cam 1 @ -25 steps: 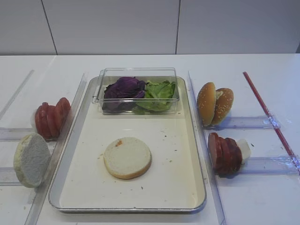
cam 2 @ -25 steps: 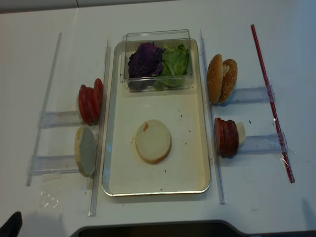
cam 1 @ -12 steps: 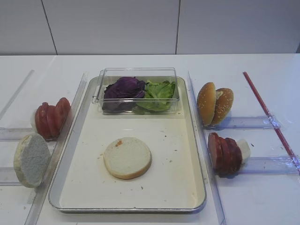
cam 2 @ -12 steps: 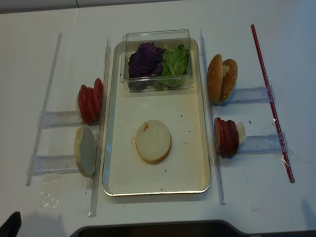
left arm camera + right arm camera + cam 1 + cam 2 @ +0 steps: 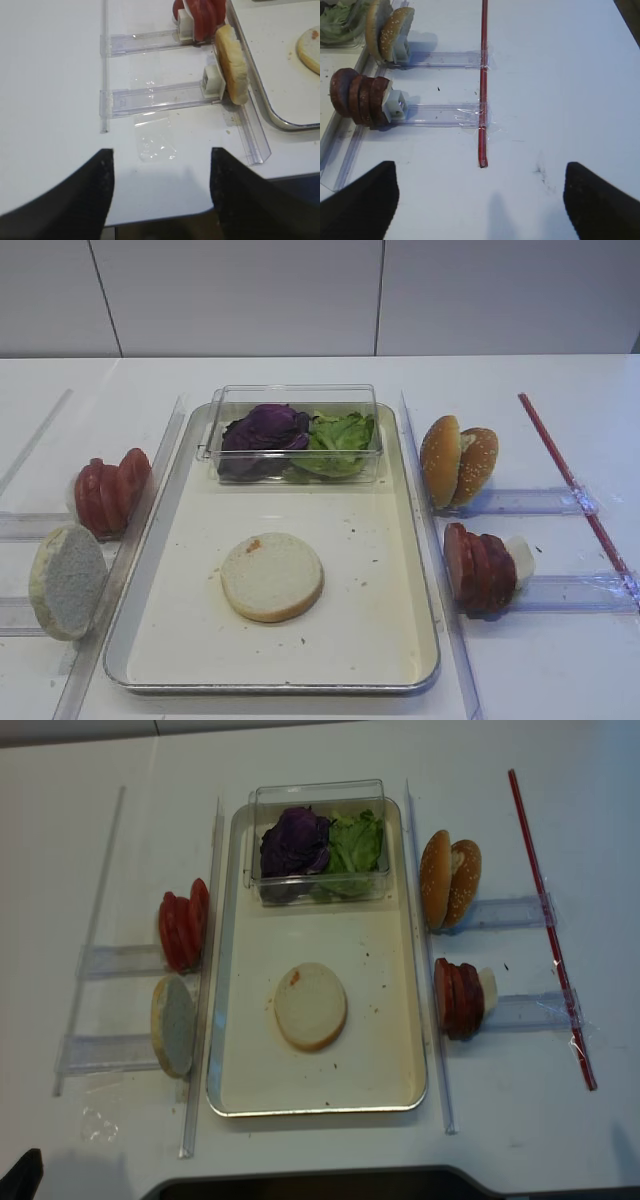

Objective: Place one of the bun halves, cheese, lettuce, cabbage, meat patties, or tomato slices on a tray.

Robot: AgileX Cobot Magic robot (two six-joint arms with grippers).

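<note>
A pale bun half (image 5: 271,576) is laid flat at the centre of the tray (image 5: 400,640). At its 3 o'clock, outside the tray, meat patties (image 5: 478,567) are stood on edge. The left gripper (image 5: 161,192) and right gripper (image 5: 480,197) are seen parted, nothing grasped.

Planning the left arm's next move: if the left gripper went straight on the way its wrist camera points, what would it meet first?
Probably the clear plastic rail taped to the white table, between the open left gripper fingers' line. The greyish-faced pale bun half stands further right, off that line. Depth is uncertain.
</note>
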